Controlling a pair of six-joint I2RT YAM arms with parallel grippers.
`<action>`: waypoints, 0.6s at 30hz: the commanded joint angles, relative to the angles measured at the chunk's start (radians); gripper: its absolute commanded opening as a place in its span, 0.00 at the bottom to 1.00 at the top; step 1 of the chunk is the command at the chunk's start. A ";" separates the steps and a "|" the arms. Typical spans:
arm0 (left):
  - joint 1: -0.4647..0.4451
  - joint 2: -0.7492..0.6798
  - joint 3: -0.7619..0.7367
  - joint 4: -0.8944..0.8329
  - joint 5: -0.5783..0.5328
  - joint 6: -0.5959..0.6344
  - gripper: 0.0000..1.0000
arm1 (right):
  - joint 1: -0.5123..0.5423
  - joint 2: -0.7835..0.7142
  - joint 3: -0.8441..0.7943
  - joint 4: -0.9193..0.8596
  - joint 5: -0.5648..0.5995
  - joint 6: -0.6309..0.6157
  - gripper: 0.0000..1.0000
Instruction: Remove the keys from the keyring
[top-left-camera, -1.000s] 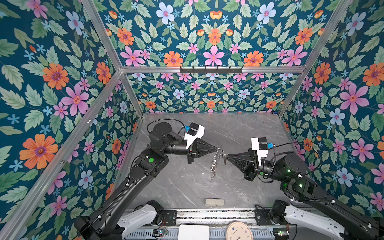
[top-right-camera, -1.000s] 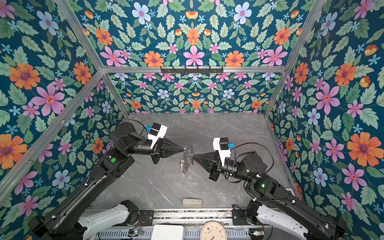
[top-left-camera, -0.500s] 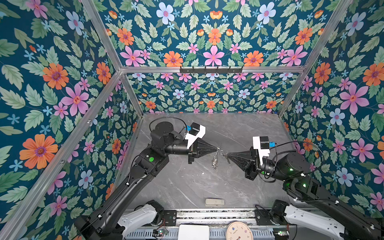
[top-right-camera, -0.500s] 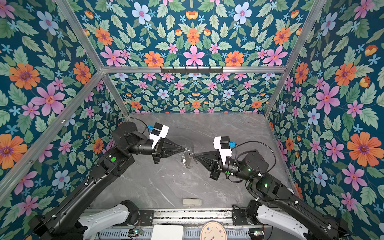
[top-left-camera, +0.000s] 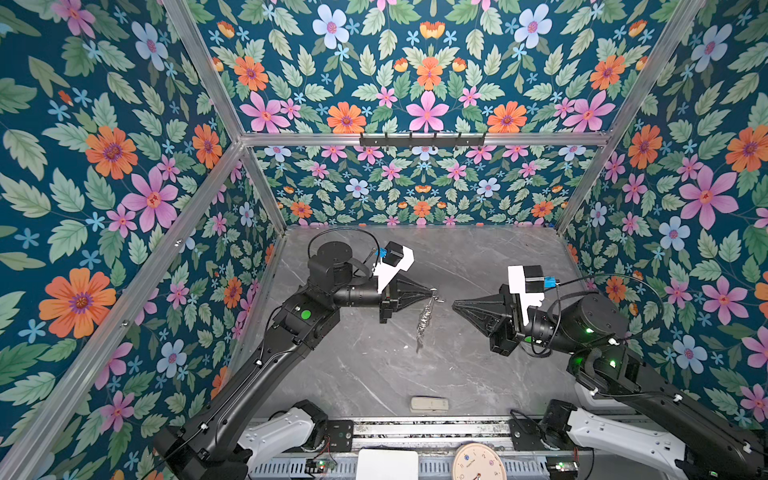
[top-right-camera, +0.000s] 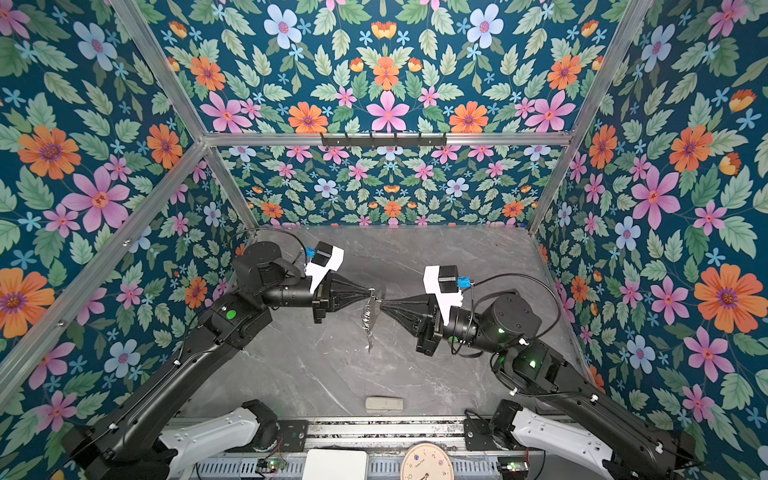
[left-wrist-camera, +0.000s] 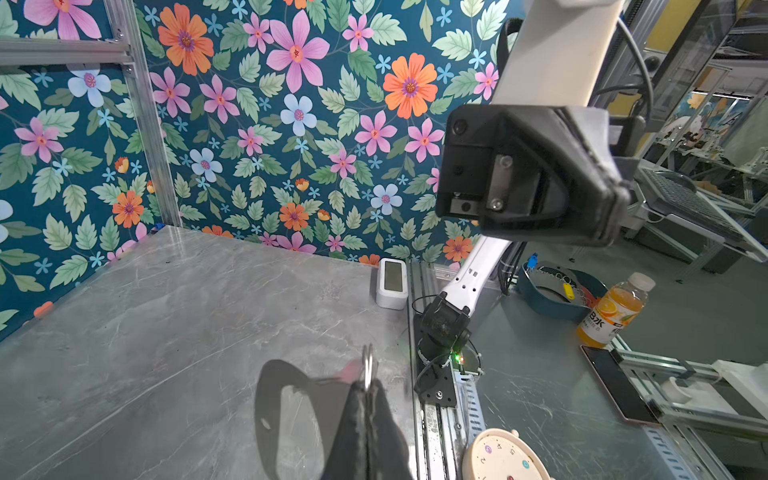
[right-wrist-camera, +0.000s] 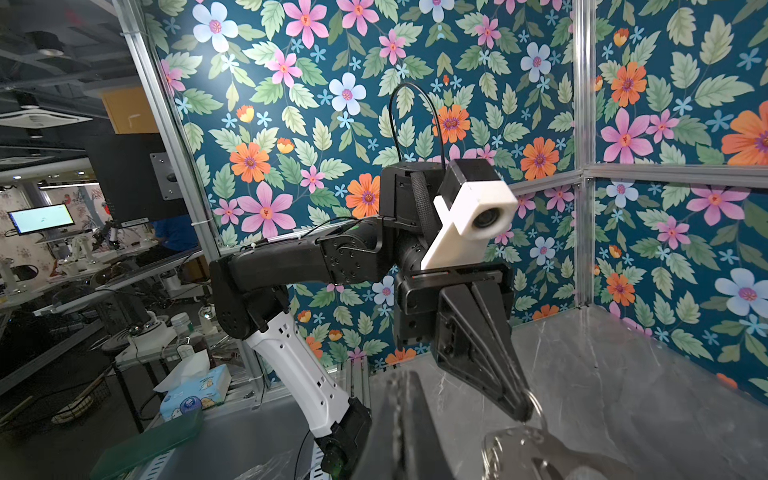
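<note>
My left gripper (top-left-camera: 432, 291) (top-right-camera: 371, 293) is shut on the small silver keyring (top-left-camera: 436, 293) (left-wrist-camera: 368, 365) and holds it in the air over the grey marble table (top-left-camera: 365, 374). A short string of silver chain and keys (top-left-camera: 423, 323) (top-right-camera: 368, 320) hangs from the ring; I cannot tell the keys apart. The flat grey oval loop (left-wrist-camera: 270, 399) dangles beside the left fingertips. My right gripper (top-left-camera: 454, 303) (top-right-camera: 382, 305) (right-wrist-camera: 405, 382) is shut with nothing in it, a short gap to the right of the ring. In the right wrist view the ring (right-wrist-camera: 536, 405) shows at the left gripper's tip.
A pale beige block (top-left-camera: 429, 404) (top-right-camera: 384, 404) lies near the table's front edge, with the metal rail (top-left-camera: 428, 430), a round clock (top-left-camera: 478, 463) and a white box (top-left-camera: 386, 463) in front of it. Floral walls close the left, back and right sides.
The right gripper has risen a little. The left gripper holds on and has sunk slightly; the hanging chain has swung.
</note>
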 joint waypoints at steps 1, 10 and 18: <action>0.002 -0.012 0.000 0.019 -0.004 0.009 0.00 | 0.002 0.007 0.011 -0.001 -0.011 -0.016 0.00; 0.002 -0.014 0.019 -0.002 0.036 0.012 0.00 | -0.002 -0.004 -0.011 -0.122 0.059 -0.075 0.28; 0.002 -0.012 0.030 -0.025 0.148 0.036 0.00 | -0.134 -0.030 -0.118 -0.051 -0.116 -0.011 0.35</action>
